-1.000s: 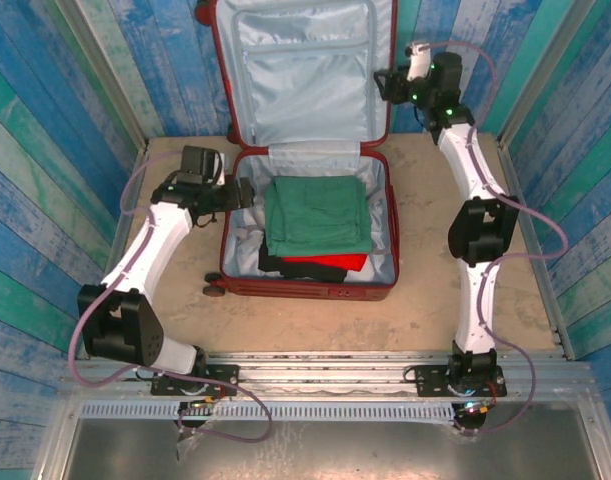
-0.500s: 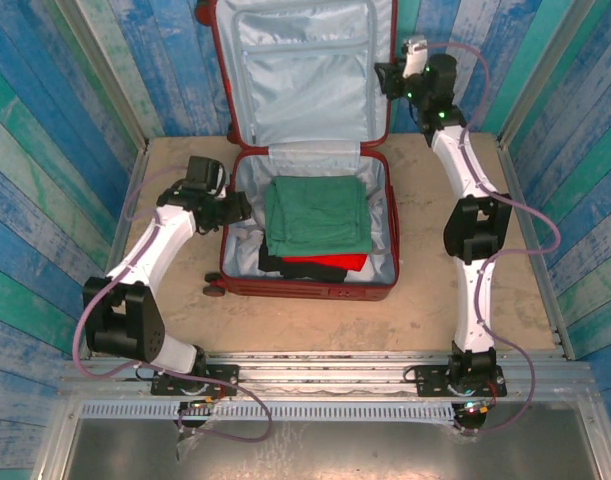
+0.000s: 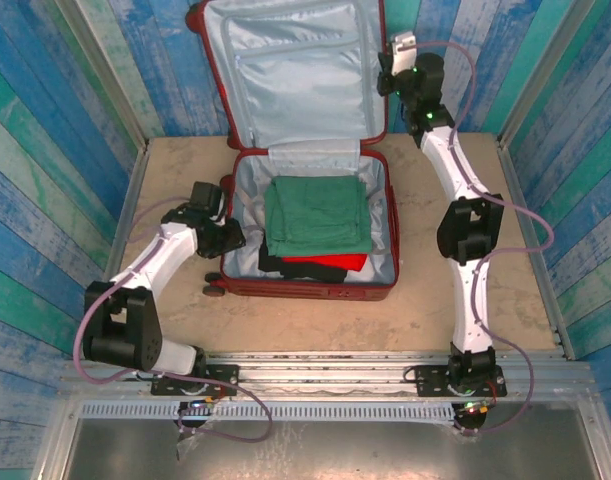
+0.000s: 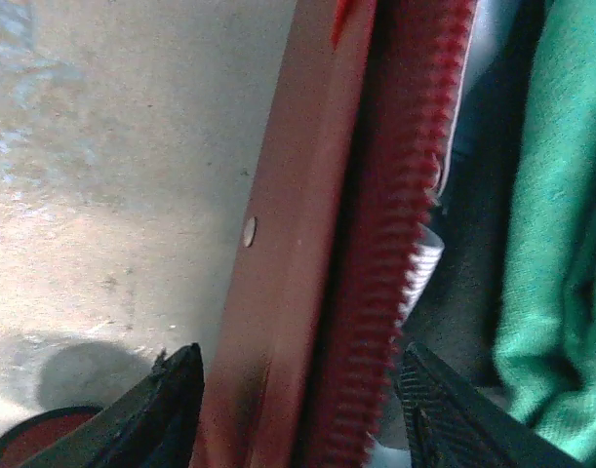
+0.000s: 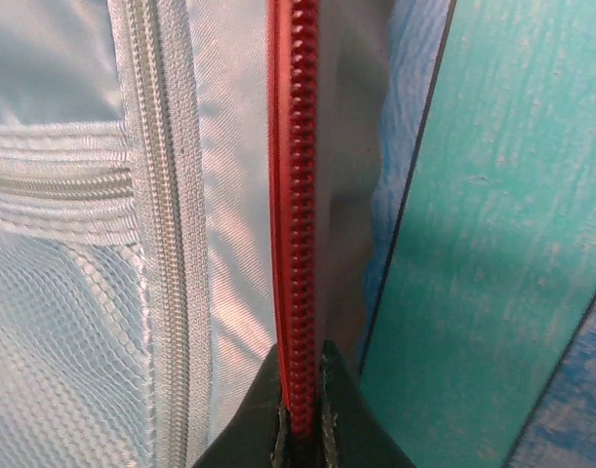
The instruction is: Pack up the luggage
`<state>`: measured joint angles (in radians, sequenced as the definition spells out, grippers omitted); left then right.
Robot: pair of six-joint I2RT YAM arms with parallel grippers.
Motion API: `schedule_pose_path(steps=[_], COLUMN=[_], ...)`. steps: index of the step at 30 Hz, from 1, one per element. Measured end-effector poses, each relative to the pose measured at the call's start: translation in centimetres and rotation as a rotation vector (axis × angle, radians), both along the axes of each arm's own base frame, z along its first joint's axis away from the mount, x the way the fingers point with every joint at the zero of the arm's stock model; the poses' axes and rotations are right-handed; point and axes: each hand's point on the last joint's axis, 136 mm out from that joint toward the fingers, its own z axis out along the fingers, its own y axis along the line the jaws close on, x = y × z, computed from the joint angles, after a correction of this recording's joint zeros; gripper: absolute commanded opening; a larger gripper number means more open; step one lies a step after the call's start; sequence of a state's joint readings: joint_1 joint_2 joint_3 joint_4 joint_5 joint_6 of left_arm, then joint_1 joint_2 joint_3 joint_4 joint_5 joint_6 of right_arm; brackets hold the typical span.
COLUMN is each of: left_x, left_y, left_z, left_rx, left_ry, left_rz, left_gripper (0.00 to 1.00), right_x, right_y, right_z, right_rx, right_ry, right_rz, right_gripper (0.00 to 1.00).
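The luggage (image 3: 305, 290) lies open on the table. Its lid (image 3: 295, 70) leans against the back wall and shows pale lining. In the base, a folded green cloth (image 3: 315, 215) lies on top of a red cloth (image 3: 330, 262) and a black garment (image 3: 280, 265). My right gripper (image 3: 388, 72) is shut on the lid's right edge, pinching the red zipper strip (image 5: 298, 195) between its fingertips (image 5: 299, 390). My left gripper (image 3: 228, 240) straddles the base's left wall (image 4: 298, 195) with its jaws apart, one finger outside and one inside beside the green cloth (image 4: 561, 244).
Blue and teal plank walls (image 3: 45, 150) close in the table on three sides, and one stands right behind the lid (image 5: 493, 244). A small wheel (image 3: 214, 291) sticks out at the base's front left corner. Bare tabletop (image 3: 435, 300) lies to the right and in front.
My right gripper has closed on the lid's edge, and the lid's top has swung a little to the left. My left gripper has slid nearer along the left wall and its jaws have narrowed.
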<state>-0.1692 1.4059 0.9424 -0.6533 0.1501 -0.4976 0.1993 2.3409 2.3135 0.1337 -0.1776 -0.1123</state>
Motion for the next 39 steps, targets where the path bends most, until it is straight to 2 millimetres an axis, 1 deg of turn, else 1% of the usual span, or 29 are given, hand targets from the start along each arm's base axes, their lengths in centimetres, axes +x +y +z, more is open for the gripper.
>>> schedule_pose_path(steps=[3, 7, 10, 14, 18, 23, 24, 26, 27, 28, 29, 30, 32, 34, 37, 39], left_x=[0.2, 0.4, 0.4, 0.7, 1.0, 1.1, 1.1, 1.0, 0.8, 0.6, 0.2, -0.2, -1.1, -2.3, -4.7, -6.4], left_y=[-0.3, -0.2, -0.1, -0.1, -0.3, -0.3, -0.3, -0.3, -0.3, -0.2, -0.1, 0.0, 0.9, 2.8, 6.1, 8.2], left_z=[0.4, 0.5, 0.5, 0.7, 1.1, 1.6, 1.7, 2.0, 2.2, 2.4, 2.8, 3.2, 4.8, 7.8, 12.3, 14.6], left_rx=[-0.040, -0.086, -0.114, -0.144, -0.181, -0.197, -0.198, -0.201, -0.202, -0.202, -0.198, -0.194, -0.163, -0.114, -0.021, 0.044], left_ry=[-0.045, -0.082, -0.102, -0.137, -0.189, -0.240, -0.247, -0.264, -0.271, -0.279, -0.291, -0.300, -0.352, -0.456, -0.617, -0.691], left_rz=[0.025, 0.071, 0.100, 0.130, 0.141, 0.149, 0.150, 0.153, 0.155, 0.158, 0.165, 0.174, 0.203, 0.258, 0.365, 0.434], left_gripper=[0.44, 0.42, 0.40, 0.39, 0.39, 0.39, 0.41, 0.44, 0.47, 0.53, 0.57, 0.60, 0.72, 0.80, 0.88, 0.90], right_x=[-1.5, -4.9, -7.4, -10.2, -12.2, -14.6, -15.1, -16.1, -16.5, -17.0, -17.6, -18.1, -19.5, -21.7, -25.0, -27.1], right_y=[0.1, 0.9, 1.2, 0.8, 0.2, -0.4, -0.5, -0.9, -0.9, -0.8, -0.9, -1.1, -2.0, -3.6, -6.3, -8.4], right_z=[0.1, 1.2, 1.6, 1.7, 1.7, 0.9, 0.7, 0.4, 0.0, -1.0, -2.1, -3.0, -4.6, -6.1, -7.6, -9.1], right_rx=[-0.029, -0.057, -0.056, -0.051, -0.050, -0.055, -0.055, -0.054, -0.056, -0.061, -0.063, -0.062, -0.057, -0.039, 0.019, 0.055], right_ry=[-0.023, -0.078, -0.110, -0.134, -0.141, -0.116, -0.110, -0.092, -0.069, -0.025, 0.029, 0.077, 0.171, 0.283, 0.439, 0.549], right_rz=[-0.021, -0.037, -0.032, -0.045, -0.066, -0.073, -0.075, -0.085, -0.084, -0.079, -0.086, -0.100, -0.145, -0.199, -0.302, -0.373], right_gripper=[0.01, 0.00, 0.01, 0.01, 0.01, 0.01, 0.03, 0.21, 0.28, 0.43, 0.61, 0.68, 0.74, 0.78, 0.79, 0.80])
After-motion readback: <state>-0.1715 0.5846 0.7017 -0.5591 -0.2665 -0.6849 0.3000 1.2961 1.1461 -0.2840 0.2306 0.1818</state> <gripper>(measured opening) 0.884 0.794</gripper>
